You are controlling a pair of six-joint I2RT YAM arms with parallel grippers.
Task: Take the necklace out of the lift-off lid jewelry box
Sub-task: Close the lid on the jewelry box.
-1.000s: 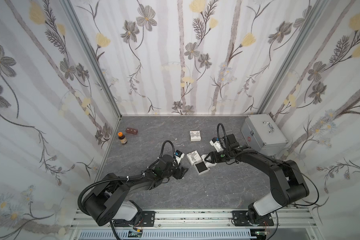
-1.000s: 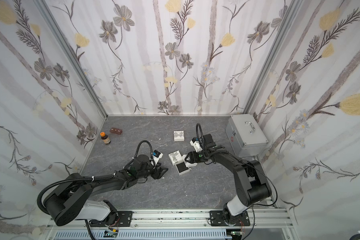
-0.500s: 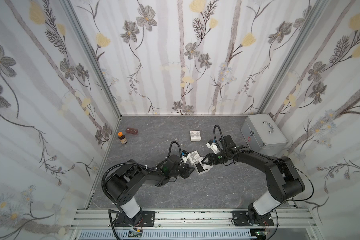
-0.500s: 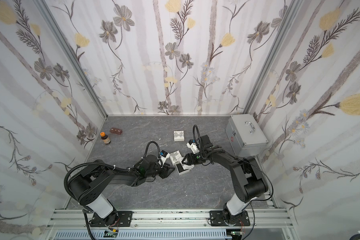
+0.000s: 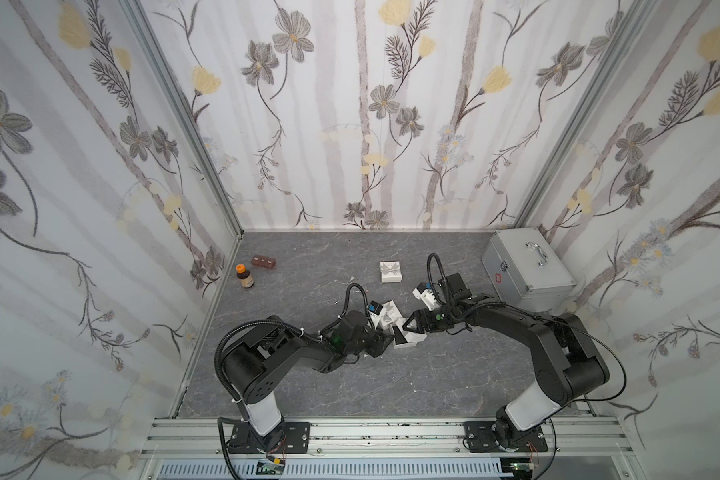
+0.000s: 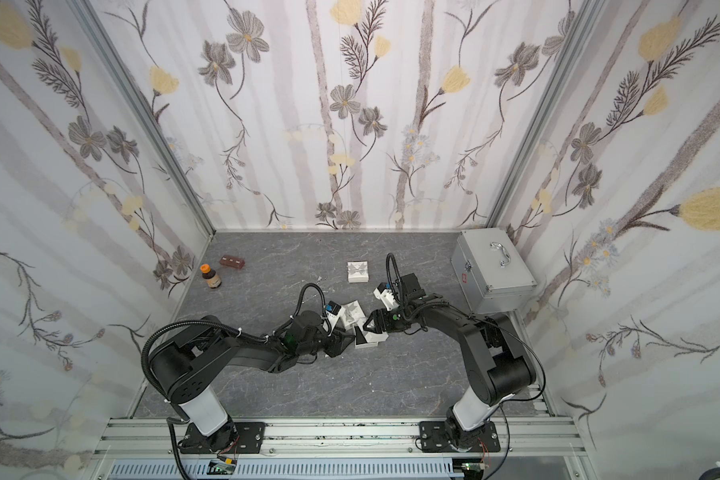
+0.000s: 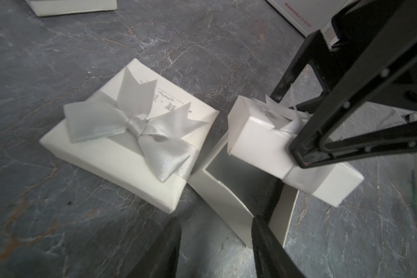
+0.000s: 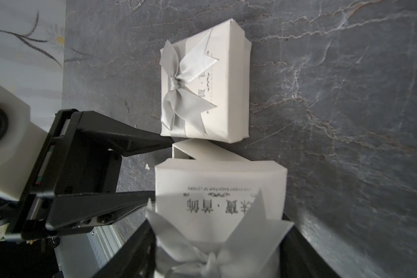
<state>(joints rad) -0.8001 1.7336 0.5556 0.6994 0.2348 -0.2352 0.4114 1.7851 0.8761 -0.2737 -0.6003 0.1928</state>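
Both top views look down on the jewelry box (image 5: 410, 341) from high overhead; my wrist cameras sit close, facing it from opposite sides, both showing it.

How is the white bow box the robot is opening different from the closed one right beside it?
The closed box lies flat on the table; the opened box has its lid lifted off. The closed box's lid sits level; the opened box's lid hangs tilted above its base in the right gripper. Both are white with grey bows.
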